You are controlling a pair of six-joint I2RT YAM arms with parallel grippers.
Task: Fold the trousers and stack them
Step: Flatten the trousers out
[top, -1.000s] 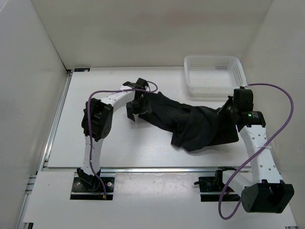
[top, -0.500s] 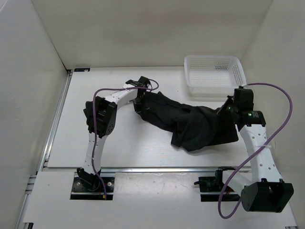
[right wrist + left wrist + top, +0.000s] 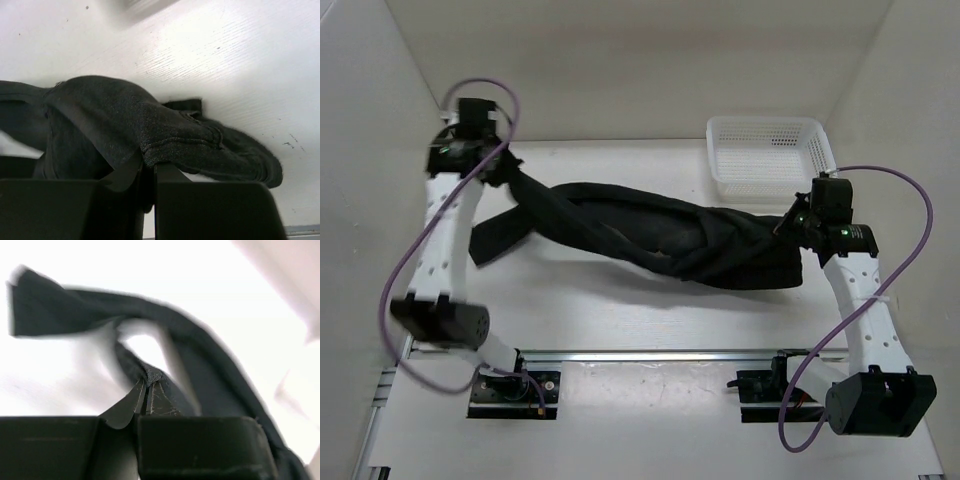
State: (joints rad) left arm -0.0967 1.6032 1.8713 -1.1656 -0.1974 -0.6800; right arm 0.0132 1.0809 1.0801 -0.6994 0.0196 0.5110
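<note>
The black trousers (image 3: pixel 660 235) stretch across the table from far left to right, partly lifted and twisted. My left gripper (image 3: pixel 498 165) is at the far left, raised, shut on a pinch of the trousers (image 3: pixel 152 374); one leg end (image 3: pixel 492 238) hangs down below it. My right gripper (image 3: pixel 794 228) is at the right end, shut on a folded edge of the trousers (image 3: pixel 175 135), raised well over the table.
A white mesh basket (image 3: pixel 770 152) stands at the back right, just behind my right gripper. White walls enclose the table at the back and sides. A metal rail (image 3: pixel 650 352) runs along the near edge.
My left gripper shut on the trousers near the middle, then swung far left and up, pulling the bunched cloth out long. The right arm barely moved.
</note>
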